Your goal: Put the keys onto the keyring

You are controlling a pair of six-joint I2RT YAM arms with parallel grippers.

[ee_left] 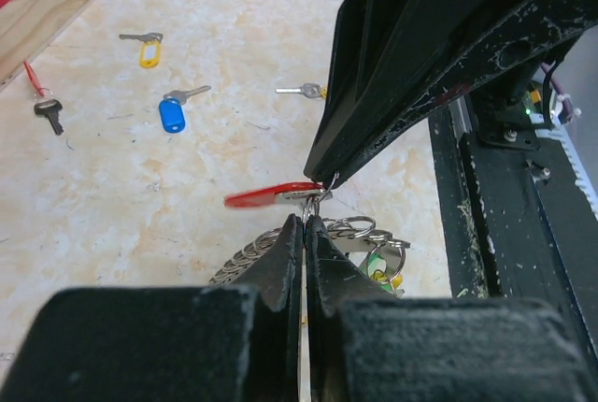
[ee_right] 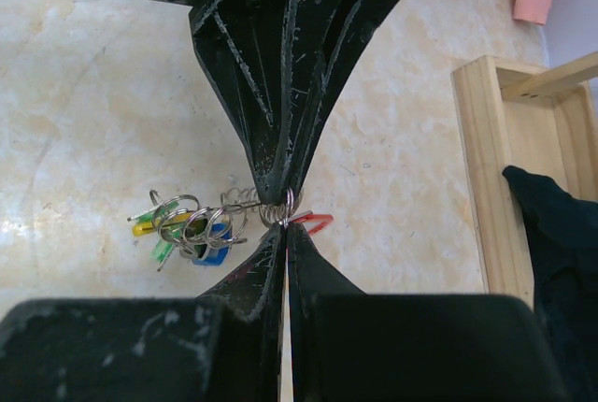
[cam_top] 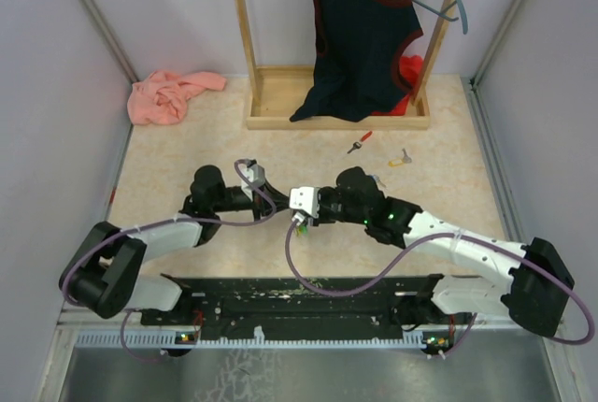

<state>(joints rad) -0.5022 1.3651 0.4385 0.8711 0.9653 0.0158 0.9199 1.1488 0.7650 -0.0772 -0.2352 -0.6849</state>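
Note:
My two grippers meet tip to tip over the middle of the table. My left gripper (cam_top: 286,209) (ee_left: 306,222) is shut on a wire ring of the grey coiled keyring (ee_left: 245,257) (ee_right: 241,204), which hangs well above the table with several tagged keys (ee_right: 182,229). My right gripper (cam_top: 308,213) (ee_right: 285,225) is shut on the silver end of a red-tagged key (ee_left: 266,197) (ee_right: 316,223) right at that ring. Loose keys lie beyond: a blue-tagged one (ee_left: 173,114), a yellow-tagged one (ee_left: 148,48) (cam_top: 400,159), a plain silver one (ee_left: 301,91), and a red-and-black one (ee_left: 44,103) (cam_top: 360,142).
A wooden rack (cam_top: 280,93) (ee_right: 478,168) with a dark garment (cam_top: 363,37) stands at the back. A pink cloth (cam_top: 168,93) lies at the back left. The black base rail (cam_top: 308,292) (ee_left: 495,234) runs along the near edge. Grey walls close both sides.

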